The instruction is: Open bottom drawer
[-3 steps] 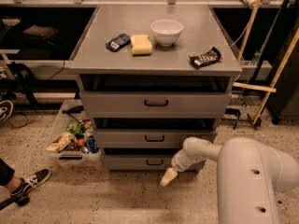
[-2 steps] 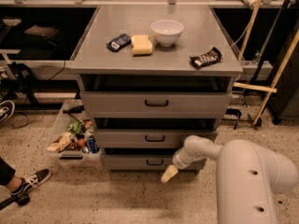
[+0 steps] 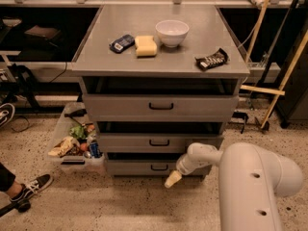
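The bottom drawer (image 3: pixel 139 167) is the lowest, narrowest grey front of the cabinet, with a small black bar handle (image 3: pixel 159 167). It stands slightly out, with a dark gap above it. My gripper (image 3: pixel 172 179) hangs just right of and below the handle, in front of the drawer's lower right part, pale fingertips pointing down-left. It holds nothing that I can see. The white arm (image 3: pixel 250 186) fills the lower right.
The middle drawer (image 3: pixel 159 142) and top drawer (image 3: pixel 160 107) sit above. A bowl (image 3: pixel 172 32), sponge (image 3: pixel 146 45) and snack packs lie on the cabinet top. A bin of snacks (image 3: pixel 74 146) stands left. A shoe (image 3: pixel 29 186) and wooden poles (image 3: pixel 284 81) flank the cabinet.
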`<control>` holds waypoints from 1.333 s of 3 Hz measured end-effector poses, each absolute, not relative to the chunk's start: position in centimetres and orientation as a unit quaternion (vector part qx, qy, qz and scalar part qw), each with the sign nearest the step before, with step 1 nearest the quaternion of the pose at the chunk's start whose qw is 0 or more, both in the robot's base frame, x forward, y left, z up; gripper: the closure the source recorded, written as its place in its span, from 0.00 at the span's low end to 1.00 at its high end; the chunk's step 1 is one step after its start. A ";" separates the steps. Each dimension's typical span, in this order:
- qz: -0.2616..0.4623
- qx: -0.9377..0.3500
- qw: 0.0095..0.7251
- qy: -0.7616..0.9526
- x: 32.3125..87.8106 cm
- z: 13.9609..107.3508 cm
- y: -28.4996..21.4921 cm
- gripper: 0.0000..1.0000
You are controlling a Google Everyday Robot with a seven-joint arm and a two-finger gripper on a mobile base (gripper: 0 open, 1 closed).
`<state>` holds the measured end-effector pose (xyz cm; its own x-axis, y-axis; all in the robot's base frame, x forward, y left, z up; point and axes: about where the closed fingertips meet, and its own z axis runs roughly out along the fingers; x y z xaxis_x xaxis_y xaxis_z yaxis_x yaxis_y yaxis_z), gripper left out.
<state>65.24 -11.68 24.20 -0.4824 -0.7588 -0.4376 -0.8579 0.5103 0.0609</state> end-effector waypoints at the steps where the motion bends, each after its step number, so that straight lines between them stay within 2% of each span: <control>1: 0.065 -0.519 0.166 0.836 64.9 21.9 -10.9 0.00; 3: 0.037 -0.548 0.147 0.823 63.6 20.4 -10.6 0.00; 4: 0.022 -0.531 0.171 0.829 64.4 20.9 -11.9 0.00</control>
<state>64.36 -11.91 20.92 -0.3770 -0.8739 -0.3070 -0.8887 0.4346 -0.1457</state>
